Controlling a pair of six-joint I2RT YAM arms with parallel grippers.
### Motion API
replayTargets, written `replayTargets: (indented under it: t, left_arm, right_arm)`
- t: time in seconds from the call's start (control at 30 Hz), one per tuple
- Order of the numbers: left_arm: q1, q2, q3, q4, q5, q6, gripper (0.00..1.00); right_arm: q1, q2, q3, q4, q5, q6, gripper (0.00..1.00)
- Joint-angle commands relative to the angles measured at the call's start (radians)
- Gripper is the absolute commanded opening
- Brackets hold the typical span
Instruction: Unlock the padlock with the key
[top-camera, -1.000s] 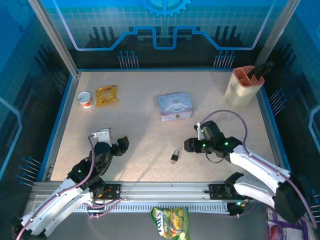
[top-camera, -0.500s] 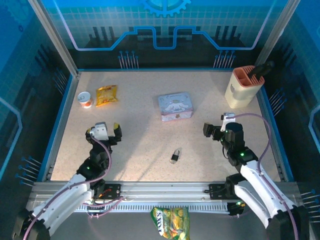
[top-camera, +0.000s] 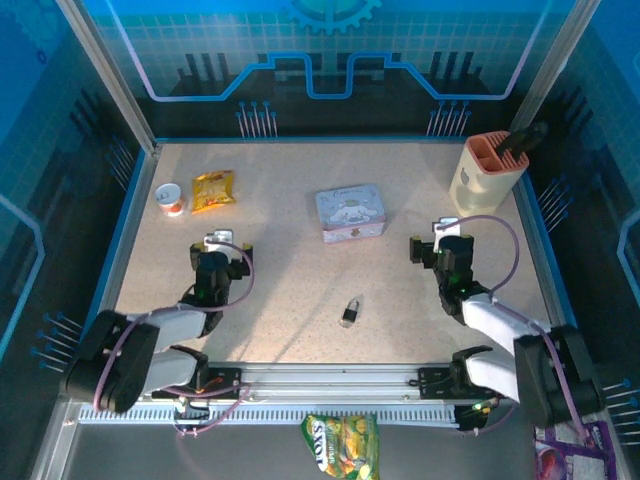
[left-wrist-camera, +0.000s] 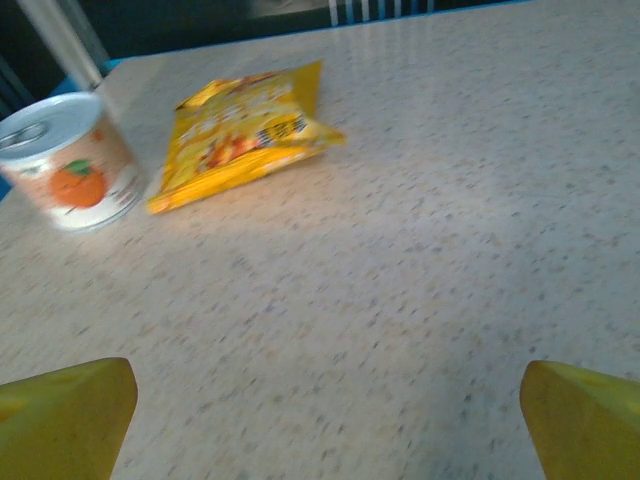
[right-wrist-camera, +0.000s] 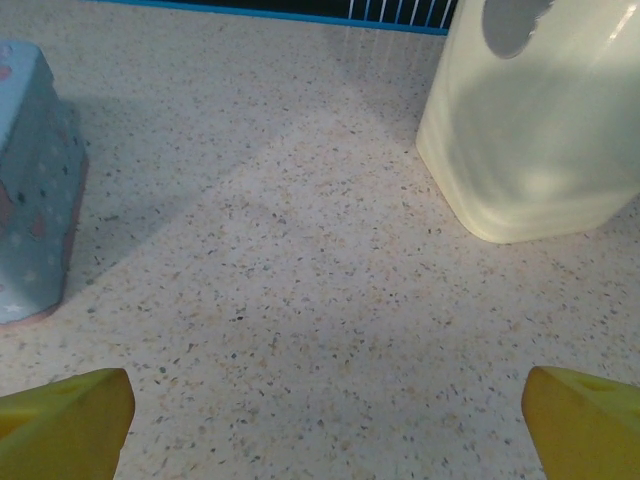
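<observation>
Centrally, small dark padlock (top-camera: 351, 313), speckled tabletop (top-camera: 290, 285)

I'm looking down on a speckled beige table (top-camera: 300, 180) with a blue rim (top-camera: 128, 225) running outboard of the left end effector (top-camera: 218, 243). Ahead of it and of the right end effector (top-camera: 432, 243) stands a blue back wall (top-camera: 320, 45) printed with a grid and a gear. Aluminium posts (top-camera: 100, 70) frame the far corners. A pale streak of light lies on the table between the two end effectors, and an aluminium rail (top-camera: 320, 378) runs behind them.
</observation>
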Motion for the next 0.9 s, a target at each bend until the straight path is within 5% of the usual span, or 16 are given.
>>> replayTargets:
  t: [0.0, 0.17, 0.3, 0.33, 0.87]
  left_arm:
    - [0.037, 0.12, 0.054, 0.264, 0.15, 0.072, 0.99]
    - [0.174, 0.333, 0.031, 0.536, 0.204, -0.053, 0.99]
    - [0.19, 0.293, 0.15, 0.254, 0.176, -0.083, 0.99]
    - [0.192, 0.286, 0.182, 0.179, 0.168, -0.099, 0.99]
    - [0.207, 0.286, 0.172, 0.195, 0.183, -0.112, 0.99]
  right_arm:
    - [-0.018, 0.077, -0.005, 0.243, -0.01, -0.092, 1.0]
    - [-0.038, 0.209, 0.014, 0.407, -0.113, -0.155, 1.0]
    - [-0.104, 0.382, 0.017, 0.587, -0.187, -0.103, 1.0]
    - [-0.115, 0.356, 0.033, 0.513, -0.182, -0.072, 1.0]
    - [-0.126, 0.366, 0.06, 0.461, -0.195, -0.068, 1.0]
